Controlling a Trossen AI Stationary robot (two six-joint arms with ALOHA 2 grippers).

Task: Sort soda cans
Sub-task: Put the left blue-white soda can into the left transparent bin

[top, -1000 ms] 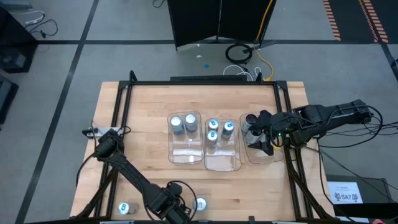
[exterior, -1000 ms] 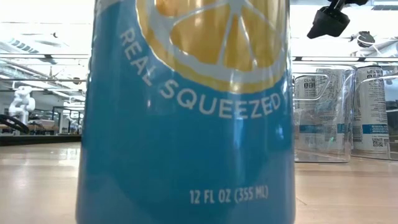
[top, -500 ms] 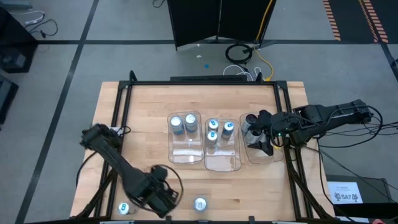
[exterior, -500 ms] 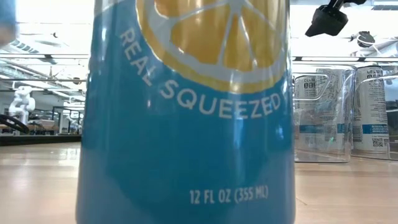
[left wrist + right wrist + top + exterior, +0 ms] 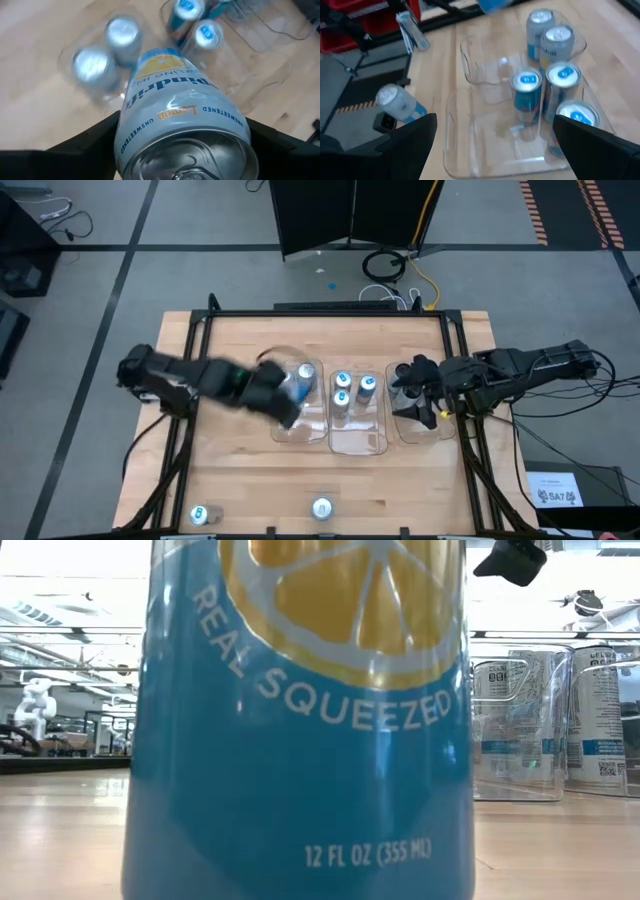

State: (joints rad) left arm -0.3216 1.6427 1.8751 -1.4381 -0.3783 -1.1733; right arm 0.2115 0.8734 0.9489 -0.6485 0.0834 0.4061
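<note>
Your left arm (image 5: 185,378) reads as a chain of dark, blocky links with a small green light near the wrist. Your right arm (image 5: 530,368) is the same matte black, thin black cables looping beside it. Each wrist view shows you broad, flat black fingers (image 5: 405,142).

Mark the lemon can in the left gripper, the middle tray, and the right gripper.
lemon can (image 5: 170,107), left wrist view, on its printed side.
middle tray (image 5: 357,442), high view, on its bare floor.
right gripper (image 5: 416,392), high view, midway between its fingertips.

Bright, even light; motion-blurred wrist views
</note>
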